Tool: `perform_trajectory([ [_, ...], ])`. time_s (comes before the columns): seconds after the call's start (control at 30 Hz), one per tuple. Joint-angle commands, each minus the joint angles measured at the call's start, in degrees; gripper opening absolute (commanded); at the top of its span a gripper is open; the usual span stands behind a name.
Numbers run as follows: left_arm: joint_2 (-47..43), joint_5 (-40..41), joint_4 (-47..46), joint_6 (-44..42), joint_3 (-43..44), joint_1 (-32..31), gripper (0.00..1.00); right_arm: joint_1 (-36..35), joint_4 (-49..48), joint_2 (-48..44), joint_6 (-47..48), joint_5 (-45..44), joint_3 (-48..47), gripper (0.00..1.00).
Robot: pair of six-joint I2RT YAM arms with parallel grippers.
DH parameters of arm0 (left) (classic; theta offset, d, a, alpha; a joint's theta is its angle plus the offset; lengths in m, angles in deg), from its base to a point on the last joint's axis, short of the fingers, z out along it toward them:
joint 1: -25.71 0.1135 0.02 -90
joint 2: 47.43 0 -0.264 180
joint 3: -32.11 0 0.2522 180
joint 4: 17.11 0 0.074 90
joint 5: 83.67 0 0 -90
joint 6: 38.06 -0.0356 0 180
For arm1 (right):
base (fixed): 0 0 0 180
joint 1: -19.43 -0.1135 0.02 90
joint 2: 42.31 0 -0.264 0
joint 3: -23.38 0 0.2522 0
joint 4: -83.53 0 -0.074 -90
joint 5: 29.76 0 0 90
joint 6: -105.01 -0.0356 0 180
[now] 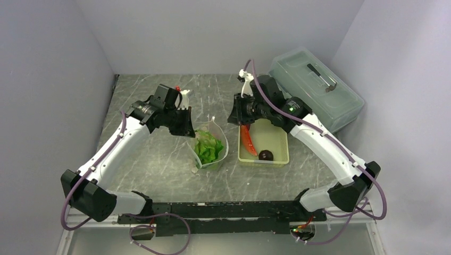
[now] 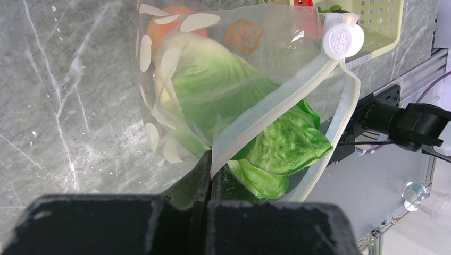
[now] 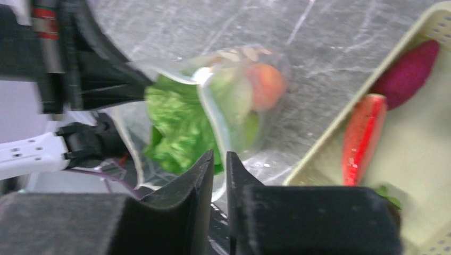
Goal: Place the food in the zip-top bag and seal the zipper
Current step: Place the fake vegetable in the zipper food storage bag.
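Observation:
The zip-top bag (image 1: 213, 139) stands open on the table between the arms, its mouth facing up. Leafy green lettuce (image 2: 276, 141) fills it, and an orange-red ball (image 3: 267, 85) lies deeper inside. My left gripper (image 2: 211, 167) is shut on the zipper strip (image 2: 276, 109) at the bag's left edge. A white slider (image 2: 343, 40) sits at the strip's far end. My right gripper (image 1: 235, 116) hovers over the basket's far left corner, jaws all but closed and empty (image 3: 219, 156). The red-orange long piece (image 1: 247, 139) and the dark maroon ball (image 1: 266, 155) lie in the basket.
The pale green slotted basket (image 1: 281, 139) sits just right of the bag. A large translucent lidded box (image 1: 316, 87) stands at the back right. Grey walls close in the table on the left, back and right.

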State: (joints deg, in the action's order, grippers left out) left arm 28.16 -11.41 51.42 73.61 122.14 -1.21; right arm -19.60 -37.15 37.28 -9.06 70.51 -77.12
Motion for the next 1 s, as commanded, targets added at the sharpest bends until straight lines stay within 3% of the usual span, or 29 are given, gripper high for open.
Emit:
perform_trajectory([
  [0.0,-0.95,-1.78,-0.70,-0.60,2.58,0.20,0.00,-4.65,-0.15,-0.53,-0.29,-1.66,-4.71,0.11],
  [0.1,-0.93,-2.74,-0.88,-0.45,2.66,0.17,0.00,-6.93,0.09,1.55,-0.31,-2.61,-6.66,0.00],
  [0.63,-1.10,-4.49,-1.14,-0.14,2.62,0.20,0.00,-9.49,-3.10,12.09,0.11,-0.75,-6.84,0.00],
  [0.97,-0.97,-4.85,-1.50,1.28,2.96,0.19,0.00,-15.06,-1.91,15.51,0.72,-4.88,-3.28,0.00],
])
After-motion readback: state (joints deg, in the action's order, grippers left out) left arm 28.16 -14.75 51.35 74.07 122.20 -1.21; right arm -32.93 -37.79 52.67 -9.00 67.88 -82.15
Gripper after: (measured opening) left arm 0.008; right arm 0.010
